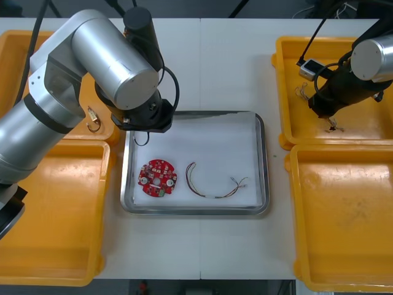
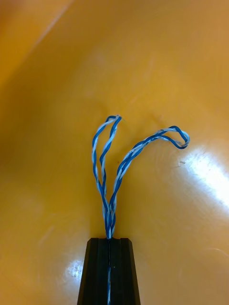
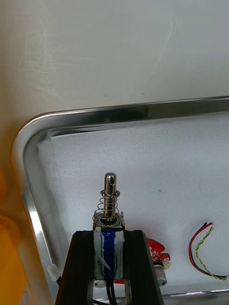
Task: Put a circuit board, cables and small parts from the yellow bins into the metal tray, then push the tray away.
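Board [image 1: 157, 178], red-yellow cable [image 1: 209, 195] in tray [image 1: 261, 160]. Left claw [image 3: 109, 233] pinches metal part [image 3: 109, 205] over tray's ten o'clock; right claw [image 2: 109, 240] pinches blue-white cable [image 2: 109, 212]. Push pending.

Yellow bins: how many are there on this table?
4: far left bin, near left bin, far right bin with the right claw in it, near right bin. Left claw is over the tray.
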Available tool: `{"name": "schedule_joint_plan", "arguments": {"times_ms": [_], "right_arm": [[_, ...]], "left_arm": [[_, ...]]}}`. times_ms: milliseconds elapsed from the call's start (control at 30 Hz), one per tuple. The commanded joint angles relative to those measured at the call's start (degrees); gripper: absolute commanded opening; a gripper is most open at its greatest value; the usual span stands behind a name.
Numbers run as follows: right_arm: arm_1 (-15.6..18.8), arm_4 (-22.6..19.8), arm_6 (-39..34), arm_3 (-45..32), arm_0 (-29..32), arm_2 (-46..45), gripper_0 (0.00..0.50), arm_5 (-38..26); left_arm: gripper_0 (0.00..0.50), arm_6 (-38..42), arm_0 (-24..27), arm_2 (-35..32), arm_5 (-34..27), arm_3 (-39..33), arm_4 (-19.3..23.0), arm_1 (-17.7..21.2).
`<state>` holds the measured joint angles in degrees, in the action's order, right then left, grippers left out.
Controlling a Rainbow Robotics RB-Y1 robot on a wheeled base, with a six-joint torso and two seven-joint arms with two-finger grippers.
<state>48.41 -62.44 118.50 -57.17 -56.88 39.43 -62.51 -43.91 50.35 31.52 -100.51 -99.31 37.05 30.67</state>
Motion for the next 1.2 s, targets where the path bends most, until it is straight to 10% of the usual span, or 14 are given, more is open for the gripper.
{"name": "schedule_joint_plan", "arguments": {"times_ms": [33, 1200], "right_arm": [[3.54, 2.15, 3.49, -5.67, 0.72, -4.89, 0.000, -4.20], [6.26, 3.82, -3.89, -20.35, 0.72, -31.69, 0.000, -39.88]], "left_arm": [[0.000, 1.63, -1.57, 2.05, 2.07, -1.41, -3.57, -2.11], [0.003, 3.56, -2.97, 12.07, 9.63, 5.00, -11.12, -2.90]]}}
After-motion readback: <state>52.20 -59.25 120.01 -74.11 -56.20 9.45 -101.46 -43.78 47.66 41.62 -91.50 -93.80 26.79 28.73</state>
